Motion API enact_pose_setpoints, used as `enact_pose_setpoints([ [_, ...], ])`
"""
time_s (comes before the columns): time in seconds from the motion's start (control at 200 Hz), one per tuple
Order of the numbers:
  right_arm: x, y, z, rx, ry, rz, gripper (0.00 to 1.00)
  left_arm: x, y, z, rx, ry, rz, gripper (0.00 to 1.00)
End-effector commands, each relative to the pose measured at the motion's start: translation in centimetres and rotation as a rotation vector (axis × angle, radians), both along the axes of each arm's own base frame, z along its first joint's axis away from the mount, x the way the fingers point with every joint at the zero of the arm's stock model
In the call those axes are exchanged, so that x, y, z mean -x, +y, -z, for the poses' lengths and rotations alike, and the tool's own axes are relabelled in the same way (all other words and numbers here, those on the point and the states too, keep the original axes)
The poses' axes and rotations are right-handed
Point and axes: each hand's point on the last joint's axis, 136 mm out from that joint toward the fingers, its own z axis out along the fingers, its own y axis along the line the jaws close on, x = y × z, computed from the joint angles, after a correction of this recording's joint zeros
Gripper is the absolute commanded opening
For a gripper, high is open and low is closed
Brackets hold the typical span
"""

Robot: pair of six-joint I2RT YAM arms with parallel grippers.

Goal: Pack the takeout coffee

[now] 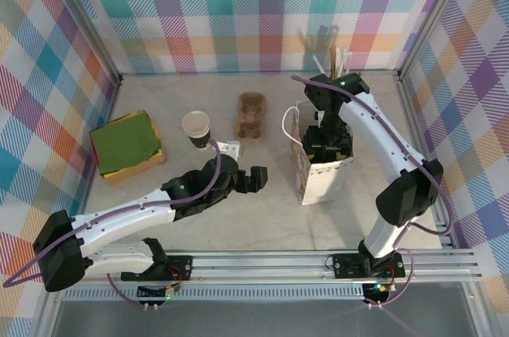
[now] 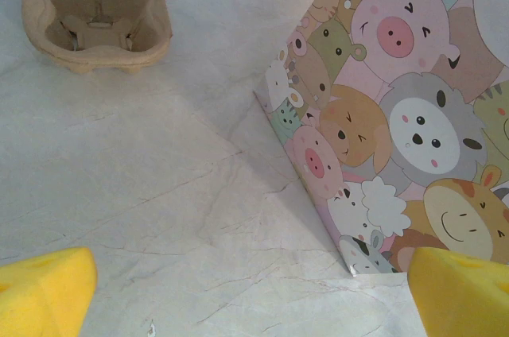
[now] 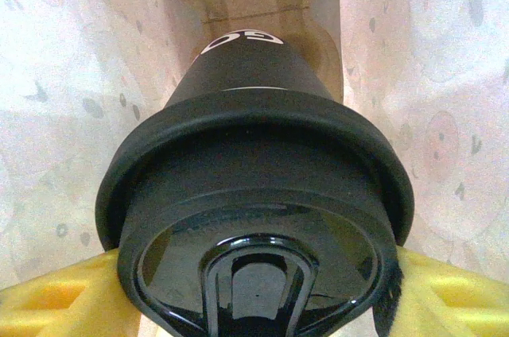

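I see pale marbled tabletop [image 1: 262,218] inside checkered walls [image 1: 238,11]; my left hand [image 1: 258,176] spread wide, right hand [image 3: 254,293] gripping the takeout coffee [image 3: 246,114].

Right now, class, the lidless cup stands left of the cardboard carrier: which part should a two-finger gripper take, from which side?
Probably the side wall of the lidless cup, just under its rim, fingers coming in level from the near side. It stands upright with its mouth open, its wall is round, and the cardboard carrier sits to its right.
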Motion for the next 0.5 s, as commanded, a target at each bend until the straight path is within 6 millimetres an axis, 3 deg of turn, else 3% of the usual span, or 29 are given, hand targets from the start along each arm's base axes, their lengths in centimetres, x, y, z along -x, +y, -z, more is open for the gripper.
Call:
enact_pose_setpoints([
  [0.0,3.58,-2.39,-0.06,0.104,0.163,-0.003,0.67,-0.18,0.4,0.11,0.001,0.0,-0.009,1.0],
  [0.495,3.67,-2.04,0.93,0.09,0.182,-0.005,0.67,-0.15,0.31,0.3,-0.003,0.011,-0.006,1.0],
])
